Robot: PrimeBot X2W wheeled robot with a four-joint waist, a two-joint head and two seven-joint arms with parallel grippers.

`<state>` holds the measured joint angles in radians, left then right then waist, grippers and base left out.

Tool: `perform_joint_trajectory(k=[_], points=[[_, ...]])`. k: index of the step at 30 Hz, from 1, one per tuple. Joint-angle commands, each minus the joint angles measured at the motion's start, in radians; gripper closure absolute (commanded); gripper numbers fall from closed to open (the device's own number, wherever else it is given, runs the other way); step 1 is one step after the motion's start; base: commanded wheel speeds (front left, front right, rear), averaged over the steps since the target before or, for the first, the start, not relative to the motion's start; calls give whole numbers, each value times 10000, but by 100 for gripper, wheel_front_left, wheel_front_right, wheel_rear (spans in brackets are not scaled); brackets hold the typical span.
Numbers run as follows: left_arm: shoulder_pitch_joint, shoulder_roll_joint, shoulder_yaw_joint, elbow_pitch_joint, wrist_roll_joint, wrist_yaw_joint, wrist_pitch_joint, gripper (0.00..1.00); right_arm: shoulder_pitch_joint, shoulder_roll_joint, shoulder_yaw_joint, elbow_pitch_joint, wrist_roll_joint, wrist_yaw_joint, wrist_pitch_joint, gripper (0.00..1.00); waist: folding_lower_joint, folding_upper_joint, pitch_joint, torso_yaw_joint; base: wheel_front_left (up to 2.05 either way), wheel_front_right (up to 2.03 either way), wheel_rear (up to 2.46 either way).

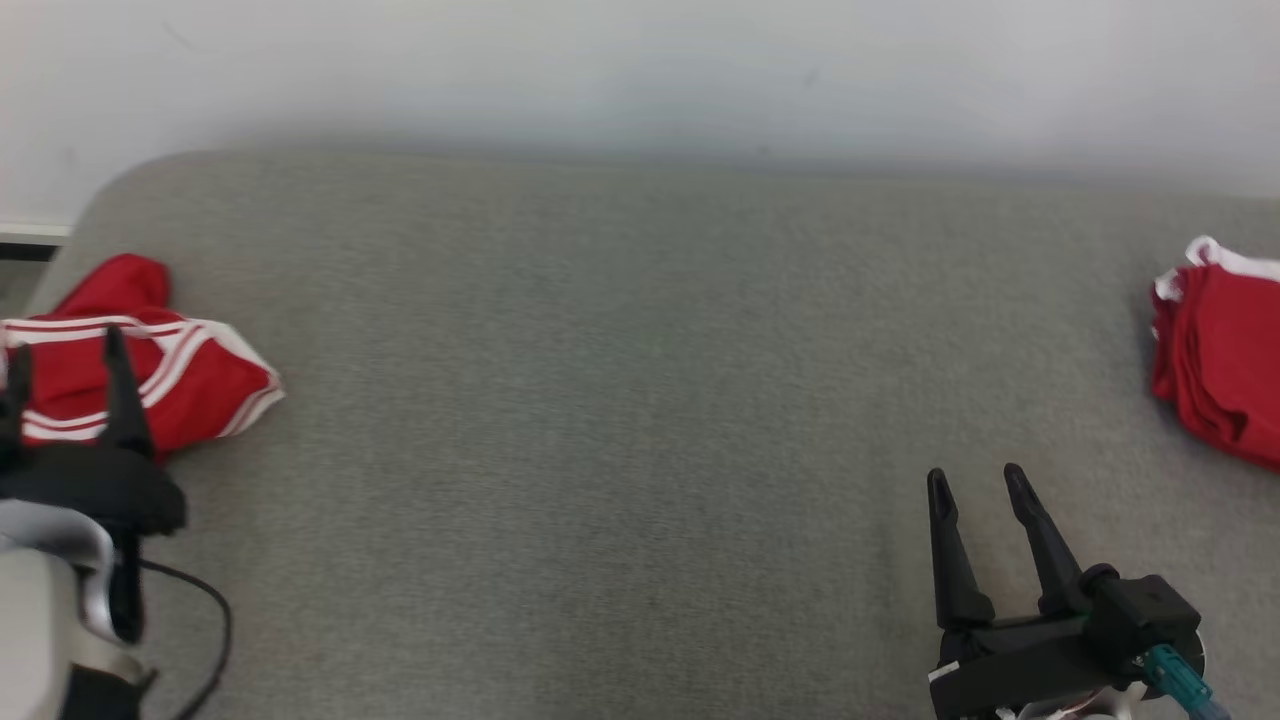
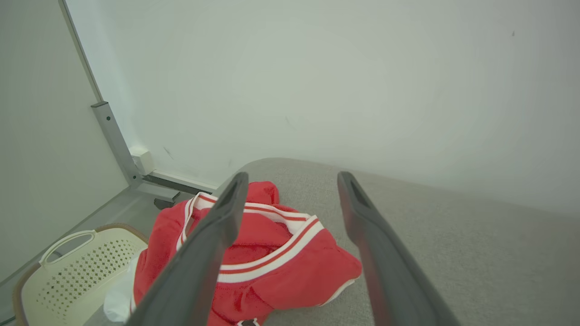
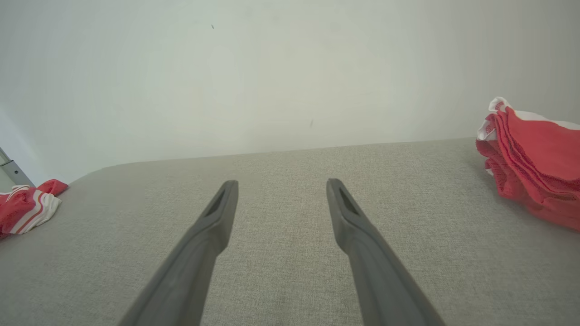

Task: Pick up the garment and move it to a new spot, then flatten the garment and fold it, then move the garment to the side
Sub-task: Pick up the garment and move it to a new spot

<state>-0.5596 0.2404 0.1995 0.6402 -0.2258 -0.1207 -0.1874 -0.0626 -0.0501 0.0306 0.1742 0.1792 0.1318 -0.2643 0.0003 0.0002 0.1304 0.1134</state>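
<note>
At the far left, past the nine o'clock edge of the grey padded surface [image 1: 620, 420], a pale perforated basket [image 2: 77, 271] sat on the floor, seen from the left wrist. The crumpled garment [image 1: 200, 380], red with white stripes, lay at nine o'clock on the surface, right at its rounded corner. The left gripper [image 1: 65, 355] hung over the garment at about eight o'clock, its fingers spread wide with nothing pinched. They did not touch the cloth [image 2: 290, 271]. The middle of the surface lay bare. At five o'clock the right gripper [image 1: 975, 477] pointed toward twelve, its jaws also parted and empty [image 3: 282, 184]. At three o'clock a folded stack [image 1: 1220, 370] of red cloth rested at the surface's right edge, well apart from both grippers.
</note>
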Motion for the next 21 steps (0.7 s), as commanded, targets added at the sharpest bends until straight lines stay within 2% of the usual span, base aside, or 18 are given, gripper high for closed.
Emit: perform_joint_trajectory(k=[1,6,8,14,21], points=[[-707,473,128,484,-184,-14,284,0,-251,-3,-7,-60,126,-24,-6,0,-3,-2,1065,-1126,0,0,0],[-1308,871,177,1039,-237,80,653,0,-466,0,83,-9,162,-24,-6,0,-3,-2,1331,-1484,0,0,0],[-1563,1274,275,1452,-321,73,898,0,-505,-3,111,-2,216,-24,-5,0,-3,-2,1446,-1649,0,0,0],[-2072,1803,427,2711,-444,389,1748,0,-598,3,133,71,260,-24,-5,0,-3,-2,1572,-1932,0,0,0],[-2437,2070,541,4056,-640,634,2725,0,-740,0,89,93,203,-24,-6,0,-3,-2,1674,-1987,0,0,0]])
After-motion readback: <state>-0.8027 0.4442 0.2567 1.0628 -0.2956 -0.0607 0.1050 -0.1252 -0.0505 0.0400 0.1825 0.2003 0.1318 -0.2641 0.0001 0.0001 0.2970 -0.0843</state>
